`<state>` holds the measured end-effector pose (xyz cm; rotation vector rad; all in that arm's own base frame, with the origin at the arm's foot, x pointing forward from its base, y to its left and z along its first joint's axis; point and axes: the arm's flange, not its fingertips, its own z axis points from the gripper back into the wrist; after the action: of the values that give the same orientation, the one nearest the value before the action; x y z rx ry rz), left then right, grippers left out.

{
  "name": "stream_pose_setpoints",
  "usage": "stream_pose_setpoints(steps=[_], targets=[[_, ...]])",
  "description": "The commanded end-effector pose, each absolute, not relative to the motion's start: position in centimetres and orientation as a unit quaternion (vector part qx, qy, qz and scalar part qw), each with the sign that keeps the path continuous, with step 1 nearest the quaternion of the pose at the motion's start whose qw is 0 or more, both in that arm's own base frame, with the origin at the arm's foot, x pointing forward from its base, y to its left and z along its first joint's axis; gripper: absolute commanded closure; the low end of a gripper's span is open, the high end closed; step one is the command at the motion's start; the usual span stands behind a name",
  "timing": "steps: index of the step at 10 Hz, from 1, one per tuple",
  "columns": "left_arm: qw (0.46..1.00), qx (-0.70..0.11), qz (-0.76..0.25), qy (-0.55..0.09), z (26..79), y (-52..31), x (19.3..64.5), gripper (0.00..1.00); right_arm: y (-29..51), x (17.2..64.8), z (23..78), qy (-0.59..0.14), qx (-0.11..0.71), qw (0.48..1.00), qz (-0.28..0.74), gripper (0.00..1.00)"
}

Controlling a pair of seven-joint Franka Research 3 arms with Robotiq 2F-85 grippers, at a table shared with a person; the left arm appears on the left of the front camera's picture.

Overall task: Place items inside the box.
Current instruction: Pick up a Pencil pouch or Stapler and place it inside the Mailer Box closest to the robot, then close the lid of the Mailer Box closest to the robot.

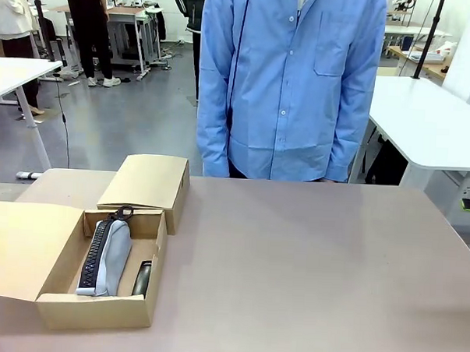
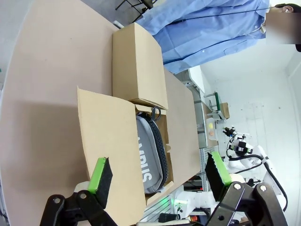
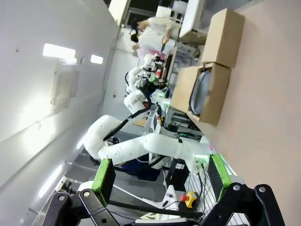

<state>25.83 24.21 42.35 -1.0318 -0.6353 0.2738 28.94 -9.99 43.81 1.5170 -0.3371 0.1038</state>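
The box sits at the table's left front, flaps open. Inside it the grey pouch lies on its side, long axis running front to back, zip pull toward the person; its lettering is partly cut off by a flap. Beside it a dark item is half hidden, unidentifiable. My left gripper stands open, holding nothing. My right gripper likewise stands open, empty.

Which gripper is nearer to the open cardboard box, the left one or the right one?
The left gripper: it hangs open just short of the box. The right gripper, open too, sees the box far off across the table.
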Motion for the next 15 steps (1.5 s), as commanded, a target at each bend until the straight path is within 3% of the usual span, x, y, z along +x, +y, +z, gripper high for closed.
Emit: stream_pose_setpoints(steps=[1, 10, 11, 12, 15], targets=[[0.807, -0.489, 0.122, -0.309, 42.4, 24.2, 25.8, 0.0, -9.2, 28.7, 44.4, -0.145, 0.691, 0.705, 0.065, 0.0], [0.813, -0.483, 0.128, -0.298, 42.3, 24.2, 25.8, 0.0, -9.2, 28.7, 44.4, -0.145, 0.691, 0.705, 0.065, 0.0], [0.792, -0.507, -0.008, -0.339, 43.2, 23.5, 25.8, 0.0, -9.2, 28.7, 44.4, -0.145, 0.691, 0.705, 0.065, 0.0], [0.779, -0.466, -0.097, -0.408, 43.8, 22.8, 25.7, 0.0, -9.2, 28.7, 44.4, -0.145, 0.691, 0.705, 0.065, 0.0], [0.749, -0.406, -0.253, -0.458, 46.6, 19.1, 24.5, 0.0, -9.2, 28.7, 44.4, -0.145, 0.691, 0.705, 0.065, 0.0]])
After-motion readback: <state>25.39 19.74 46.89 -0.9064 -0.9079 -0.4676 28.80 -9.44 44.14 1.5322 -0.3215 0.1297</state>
